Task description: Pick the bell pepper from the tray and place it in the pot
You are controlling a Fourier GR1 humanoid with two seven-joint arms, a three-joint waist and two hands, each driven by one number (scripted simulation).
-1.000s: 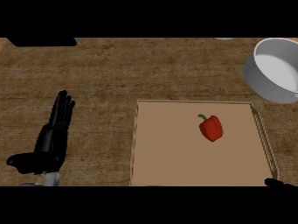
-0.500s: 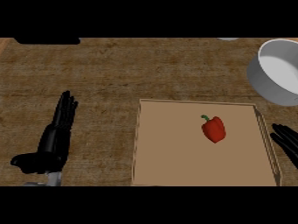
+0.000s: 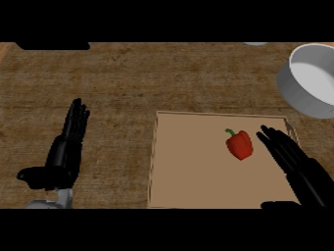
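step: reach to grasp, judged | right hand [image 3: 299, 164] fingers straight, holding nothing, just right of red bell pepper [image 3: 239, 145] on tray [image 3: 191, 171] | pepper: long axis near-vertical in view, green stem toward far-left | advice: close across its narrow width | left hand [image 3: 64, 152] open, resting on desk [image 3: 148, 83] | pot [image 3: 321, 81] far-right, well apart

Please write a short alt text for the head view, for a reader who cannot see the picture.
A small red bell pepper with a green stem lies on a flat tan rectangular tray on a brown counter, and the robot's open black right hand reaches over the tray just right of it. A round grey metal pot stands beyond the tray at upper right; the open left hand rests on the counter at left.
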